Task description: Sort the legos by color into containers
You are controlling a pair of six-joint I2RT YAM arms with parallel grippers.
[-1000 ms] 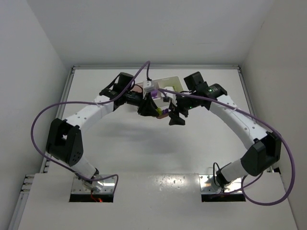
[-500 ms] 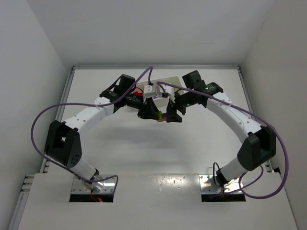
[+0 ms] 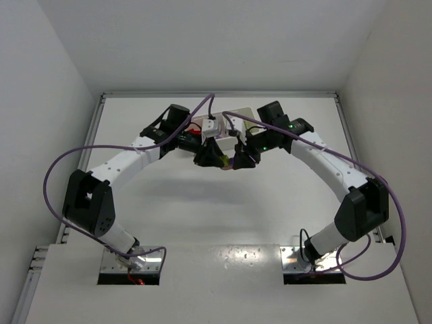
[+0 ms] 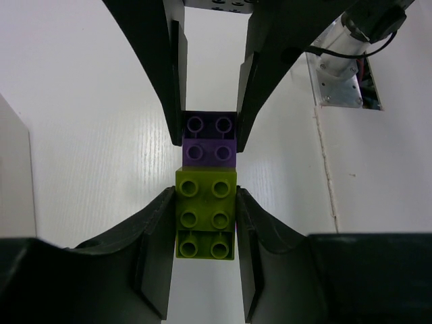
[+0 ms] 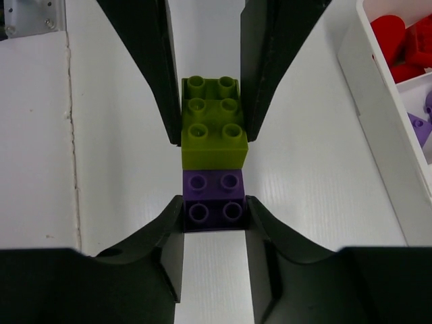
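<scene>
Operator, your left gripper point(image 4: 206, 202) is clamped on one lime green brick point(image 4: 206, 223) and your right gripper point(image 5: 214, 212) on one purple brick point(image 5: 214, 192) (six studs show on green, four on purple). The two bricks sit joined end to end over the table point(image 5: 115, 135), near the tray point(image 5: 378, 115). Two compartments show: red pieces point(image 5: 398, 34) in one, purple pieces point(image 5: 417, 126) in the next.

Overhead, the wrists cover most of the white tray point(image 3: 248, 113); the lime brick point(image 3: 225, 164) and purple brick point(image 3: 231, 163) held between left claw point(image 3: 221, 162) and right claw point(image 3: 235, 163) are small but can be made out. The right wrist view's edge crops the tray and its red bricks point(image 5: 399, 37).
</scene>
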